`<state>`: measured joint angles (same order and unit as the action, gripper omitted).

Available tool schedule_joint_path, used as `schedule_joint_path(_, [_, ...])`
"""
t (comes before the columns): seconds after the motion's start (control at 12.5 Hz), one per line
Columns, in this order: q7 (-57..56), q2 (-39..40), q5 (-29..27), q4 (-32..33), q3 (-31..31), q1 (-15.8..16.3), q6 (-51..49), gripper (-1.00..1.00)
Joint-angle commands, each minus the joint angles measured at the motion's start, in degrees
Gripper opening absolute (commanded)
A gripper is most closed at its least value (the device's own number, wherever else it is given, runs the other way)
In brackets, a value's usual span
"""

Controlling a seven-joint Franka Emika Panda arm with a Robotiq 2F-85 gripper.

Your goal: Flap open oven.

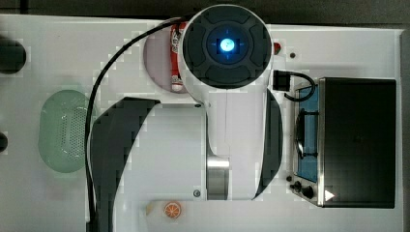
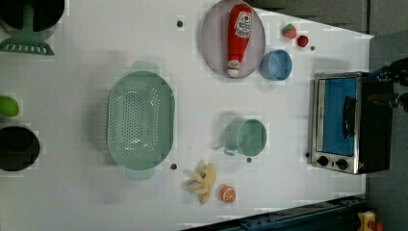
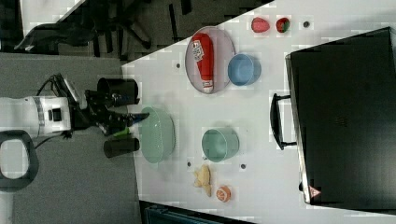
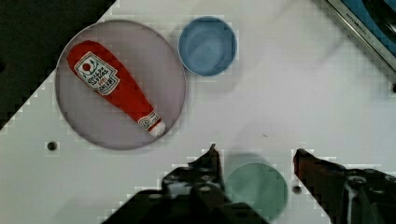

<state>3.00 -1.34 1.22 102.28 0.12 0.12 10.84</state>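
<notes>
black toaster oven (image 2: 344,122) w/ blue glass door shut sits at the left view's right edge of the white counter (image 2: 192,110). gripper (image 4: 254,156) hangs empty, jaws apart, above a green cup (image 4: 257,189), well apart from oven.

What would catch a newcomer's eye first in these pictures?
Probably the red ketchup bottle lying on the grey plate, with a blue bowl beside it. Next, the oven at the left view's right edge, its blue glass door shut and the bar handle untouched. In the wrist view the tool hangs open above a green cup, far from the oven.
</notes>
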Motion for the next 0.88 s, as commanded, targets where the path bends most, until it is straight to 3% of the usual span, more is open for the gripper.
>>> schedule_joint_path(0.08, [-3.50,-15.03,-0.90,6.87,2.19,-6.68,-10.62,0.58])
schedule_joint_path(0.24, [-3.50,-15.03,-0.90,6.87,2.20,-6.67,-10.61,0.99])
schedule_joint_path(0.4, [-3.50,-15.04,-0.90,6.87,2.20,-6.67,-10.62,1.00])
schedule_joint_path(0.48, [-3.50,-15.03,-0.90,6.88,2.20,-6.67,-10.62,0.90])
schedule_joint_path(0.88, [-3.55,-14.85,-0.87,7.05,1.52,-6.74,-10.62,-0.32])
